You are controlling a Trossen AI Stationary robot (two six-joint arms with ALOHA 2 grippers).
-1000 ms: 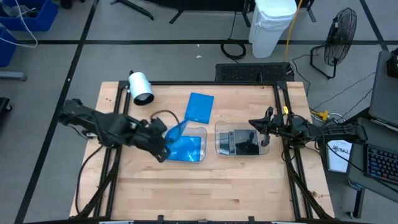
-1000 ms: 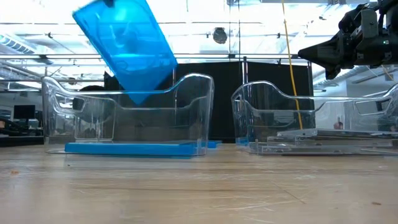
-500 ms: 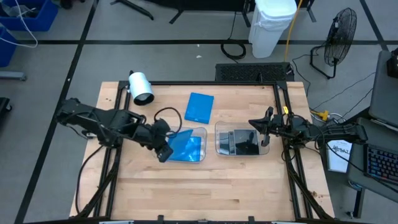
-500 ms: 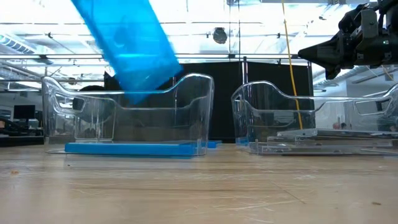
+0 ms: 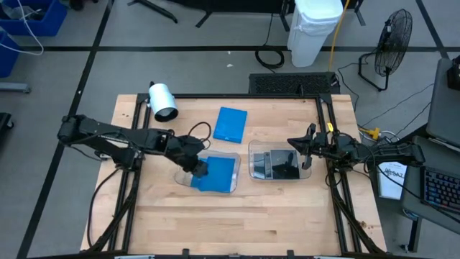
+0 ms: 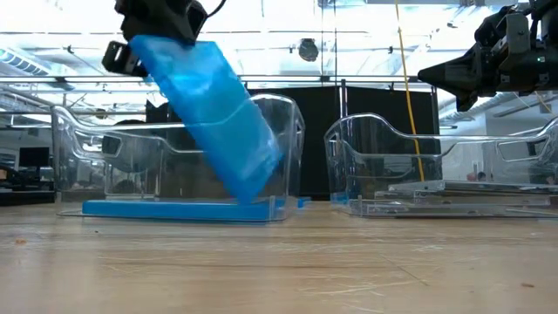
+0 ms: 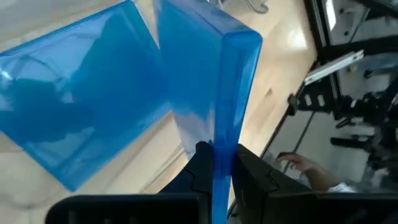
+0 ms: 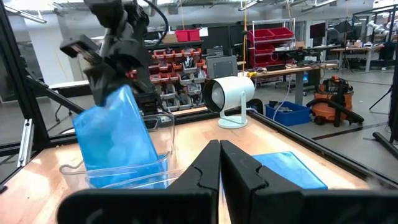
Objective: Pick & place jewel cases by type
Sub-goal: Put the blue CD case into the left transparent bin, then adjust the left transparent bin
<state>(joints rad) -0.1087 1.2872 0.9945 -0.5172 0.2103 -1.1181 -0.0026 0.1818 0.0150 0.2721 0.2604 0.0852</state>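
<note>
The left gripper (image 5: 195, 170), clamping a blue case (image 6: 209, 118), has dipped it into the nine-o'clock tray (image 6: 288, 139), so release is near; the right gripper (image 5: 305, 152) waits shut at three o'clock.

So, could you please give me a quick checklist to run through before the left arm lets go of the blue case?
1. Left claw shut on the held blue case: ok.
2. Case over the left clear tray, lower edge inside it: ok.
3. Case lying flat on the blue case in the tray: not ok, it is steeply tilted.
4. Lower edge touching that case: cannot tell.
5. Right claw shut, waiting at the right tray, clear of the drop: ok.
6. Spare blue case on the table, waiting: ok.
</note>
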